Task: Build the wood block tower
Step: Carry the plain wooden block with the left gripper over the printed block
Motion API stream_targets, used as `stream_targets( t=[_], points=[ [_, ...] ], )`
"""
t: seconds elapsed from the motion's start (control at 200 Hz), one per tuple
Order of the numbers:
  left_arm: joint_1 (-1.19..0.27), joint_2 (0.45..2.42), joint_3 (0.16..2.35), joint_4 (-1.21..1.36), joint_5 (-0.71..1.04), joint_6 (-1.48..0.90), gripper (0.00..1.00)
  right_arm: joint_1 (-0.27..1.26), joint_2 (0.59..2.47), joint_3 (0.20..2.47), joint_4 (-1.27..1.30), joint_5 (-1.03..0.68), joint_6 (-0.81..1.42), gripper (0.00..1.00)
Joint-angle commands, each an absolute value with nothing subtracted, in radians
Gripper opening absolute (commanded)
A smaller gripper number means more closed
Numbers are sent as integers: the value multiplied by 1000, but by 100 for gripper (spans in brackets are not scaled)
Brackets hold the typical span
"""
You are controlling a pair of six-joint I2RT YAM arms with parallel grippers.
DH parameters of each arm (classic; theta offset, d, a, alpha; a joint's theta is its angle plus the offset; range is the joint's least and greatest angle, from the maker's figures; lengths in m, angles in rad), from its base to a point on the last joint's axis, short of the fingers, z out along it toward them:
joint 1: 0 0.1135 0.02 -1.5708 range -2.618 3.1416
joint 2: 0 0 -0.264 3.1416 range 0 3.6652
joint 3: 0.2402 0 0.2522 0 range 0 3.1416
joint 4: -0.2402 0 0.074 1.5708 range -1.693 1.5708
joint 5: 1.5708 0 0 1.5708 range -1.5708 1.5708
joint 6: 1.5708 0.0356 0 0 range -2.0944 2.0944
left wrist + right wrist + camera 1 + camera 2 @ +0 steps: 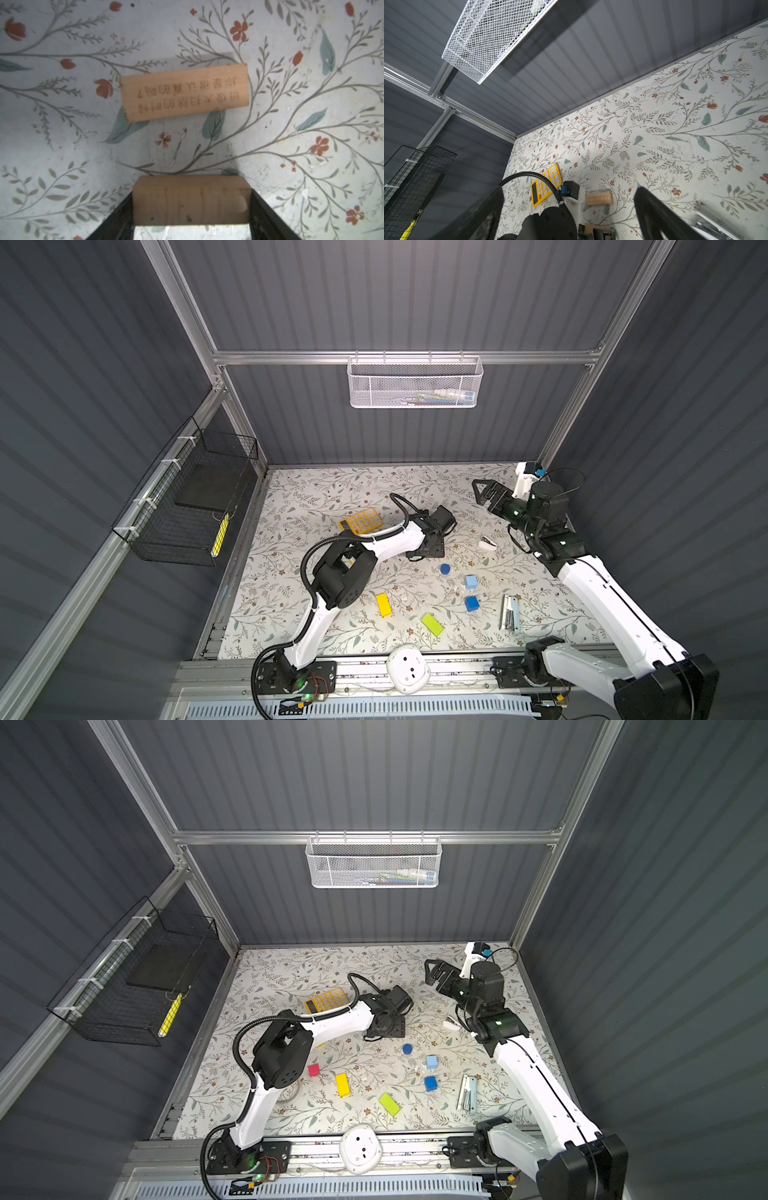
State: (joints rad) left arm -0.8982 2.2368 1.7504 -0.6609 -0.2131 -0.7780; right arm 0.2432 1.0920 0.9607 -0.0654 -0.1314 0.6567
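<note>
A tan bar (191, 200) is clamped end to end between the left gripper's (191, 209) fingers, over the flowered table (62, 145). A second tan bar (185, 92) lies flat nearby, not touching it. The yellow bar (383, 605), lime bar (432, 624) and blue cube (472, 603) lie scattered apart. The right gripper (481, 493) hangs spread wide and empty.
</note>
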Motion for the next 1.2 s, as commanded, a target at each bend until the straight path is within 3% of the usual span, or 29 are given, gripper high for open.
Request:
stream_targets(
  t=[0.0, 1.191],
  points=[
    [-906, 2282, 1786, -704, -259, -820, 64, 233, 1077, 950, -37, -145, 671, 99],
    [-913, 2397, 1917, -772, -379, -889, 65, 190, 1097, 930, -13, -181, 693, 99]
  ],
)
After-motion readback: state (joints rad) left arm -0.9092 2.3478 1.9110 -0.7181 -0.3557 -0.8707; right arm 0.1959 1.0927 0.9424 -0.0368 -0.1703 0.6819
